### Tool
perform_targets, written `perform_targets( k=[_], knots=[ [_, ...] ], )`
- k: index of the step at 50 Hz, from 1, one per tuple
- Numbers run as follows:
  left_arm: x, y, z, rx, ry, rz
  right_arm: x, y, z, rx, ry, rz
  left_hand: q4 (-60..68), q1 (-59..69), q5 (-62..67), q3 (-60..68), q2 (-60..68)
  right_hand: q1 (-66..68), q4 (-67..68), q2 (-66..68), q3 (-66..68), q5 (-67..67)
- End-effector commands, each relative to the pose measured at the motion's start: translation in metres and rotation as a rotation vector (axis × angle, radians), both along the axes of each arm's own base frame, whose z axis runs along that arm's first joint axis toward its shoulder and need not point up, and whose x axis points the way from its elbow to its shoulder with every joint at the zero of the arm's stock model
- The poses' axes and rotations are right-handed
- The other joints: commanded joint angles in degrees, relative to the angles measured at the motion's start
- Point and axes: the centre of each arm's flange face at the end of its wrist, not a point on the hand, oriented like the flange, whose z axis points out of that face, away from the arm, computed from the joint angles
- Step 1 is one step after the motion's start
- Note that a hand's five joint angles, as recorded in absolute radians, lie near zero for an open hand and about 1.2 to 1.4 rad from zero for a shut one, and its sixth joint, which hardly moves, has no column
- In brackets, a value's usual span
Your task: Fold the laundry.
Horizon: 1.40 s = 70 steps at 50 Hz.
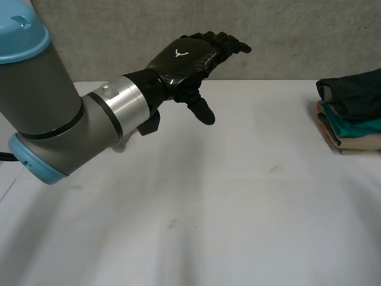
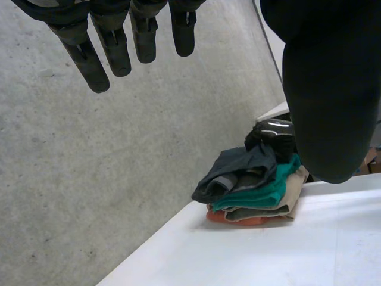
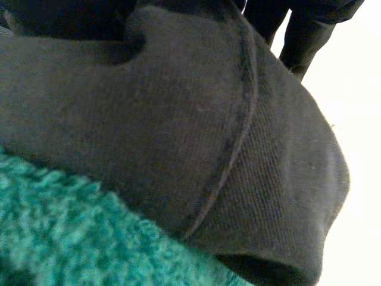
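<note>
My left hand (image 1: 184,59) hovers open above the back middle of the white table (image 1: 208,208), fingers straight and the thumb hanging down, holding nothing. In the left wrist view its fingers (image 2: 113,47) and thumb (image 2: 327,89) are spread apart, and beyond them lies the stack of folded laundry (image 2: 256,190). That stack (image 1: 351,113) sits at the table's far right edge: a dark garment on top, then teal, tan and orange layers. My right hand (image 3: 297,36) is down on the dark garment (image 3: 178,119), which bulges under its palm above teal cloth (image 3: 71,238). Its fingers and thumb grip the cloth.
A grey concrete wall (image 1: 297,36) runs behind the table's far edge. The stack lies close to the table's back right corner (image 2: 280,110).
</note>
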Motion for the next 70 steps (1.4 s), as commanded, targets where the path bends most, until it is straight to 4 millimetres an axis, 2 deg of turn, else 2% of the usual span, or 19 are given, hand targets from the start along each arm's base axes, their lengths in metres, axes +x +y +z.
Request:
perform_targets(
  k=[1,2,5,7,18,25,28,29,33,36,40,43,46,52,59,62,64,67,70],
  knots=[
    [-0.003,0.005,0.0,-0.003,0.002,-0.012,-0.015,0.009,0.02,-0.003,0.006,-0.036,2.61,3.41,1.62,2.14,2.44,19.69,11.22,13.35,11.5,12.67],
    [-0.004,0.005,0.0,-0.002,0.003,-0.013,-0.016,0.01,0.025,-0.008,0.003,-0.044,2.78,3.57,1.78,2.31,2.61,19.69,11.22,13.35,11.5,12.67],
    [-0.004,0.007,0.002,-0.006,0.006,-0.018,-0.025,0.012,0.041,-0.019,-0.017,-0.107,2.61,3.41,1.62,2.14,2.44,-12.45,-20.92,-18.79,-20.64,-19.47],
    [-0.005,0.008,0.002,-0.005,0.006,-0.02,-0.036,0.016,0.047,0.007,-0.04,-0.159,2.61,3.41,1.62,2.14,2.44,-50.31,-58.78,-56.65,-58.5,-57.33],
    [-0.008,0.017,0.007,-0.012,0.014,-0.041,-0.049,0.051,0.091,0.168,-0.037,-0.287,2.61,3.41,1.62,2.14,2.44,-50.31,-58.78,-56.65,-58.5,-57.33],
    [-0.006,0.025,0.024,-0.05,0.044,-0.048,-0.065,0.09,0.179,0.069,0.211,-0.707,2.61,3.41,1.62,2.14,2.44,-50.31,-58.78,-56.65,-58.5,-57.33],
    [-0.003,0.026,0.041,-0.098,0.084,-0.04,-0.042,0.093,0.206,-0.045,0.275,-0.747,2.61,3.41,1.62,2.14,2.44,-50.31,-58.78,-56.65,-58.5,-57.33],
    [-0.002,0.025,0.044,-0.105,0.093,-0.037,-0.007,0.095,0.219,-0.124,0.268,-0.677,2.61,3.41,1.62,2.14,2.44,-50.31,-58.78,-56.65,-58.5,-57.33],
    [0.008,0.019,0.063,-0.128,0.15,0.014,0.079,0.12,0.245,-0.29,0.214,-0.481,2.28,3.07,1.28,1.81,2.11,-50.31,-58.78,-56.65,-58.5,-57.33],
    [0.026,-0.002,0.075,-0.153,0.176,0.123,0.119,0.139,0.24,-0.334,0.198,-0.354,1.94,2.73,0.95,1.47,1.77,-50.31,-58.78,-56.65,-58.5,-57.33],
    [0.065,-0.052,0.077,-0.17,0.168,0.304,0.196,0.184,0.192,-0.291,0.237,-0.013,1.77,2.56,0.78,1.3,1.6,-50.31,-58.78,-56.65,-58.5,-57.33],
    [0.103,-0.106,0.05,-0.162,0.082,0.455,0.235,0.22,0.158,-0.205,0.254,0.174,2.11,2.9,1.11,1.63,1.93,-50.31,-58.78,-56.65,-58.5,-57.33],
    [0.13,-0.14,0.023,-0.159,-0.009,0.547,0.247,0.242,0.125,-0.102,0.27,0.237,2.28,3.07,1.28,1.81,2.1,-50.31,-58.78,-56.65,-58.5,-57.33],
    [0.19,-0.218,-0.086,-0.148,-0.317,0.689,0.247,0.26,0.071,0.095,0.338,0.254,3.96,4.75,2.96,3.49,3.78,-50.31,-58.78,-56.65,-58.5,-57.33],
    [0.212,-0.253,-0.173,-0.121,-0.458,0.695,0.242,0.264,0.038,0.211,0.417,0.238,4.13,4.92,3.13,3.65,3.95,-50.31,-58.78,-56.65,-58.5,-57.33],
    [0.212,-0.258,-0.189,-0.112,-0.463,0.69,0.238,0.266,0.033,0.229,0.425,0.229,8.14,8.93,7.15,7.67,7.97,-50.31,-58.78,-56.65,-58.5,-57.33],
    [0.211,-0.261,-0.196,-0.114,-0.463,0.689,0.238,0.266,0.032,0.233,0.425,0.231,23.23,24.02,22.23,22.75,23.05,-50.31,-58.78,-56.65,-58.5,-57.33],
    [0.204,-0.261,-0.194,-0.134,-0.461,0.688,0.238,0.266,0.032,0.231,0.425,0.231,68.02,68.81,67.02,67.54,67.84,-50.31,-58.78,-56.65,-58.5,-57.33],
    [0.192,-0.258,-0.184,-0.168,-0.441,0.71,0.238,0.266,0.033,0.231,0.424,0.228,68.19,68.99,67.2,67.72,68.02,-50.31,-58.78,-56.65,-58.5,-57.33]
  ],
)
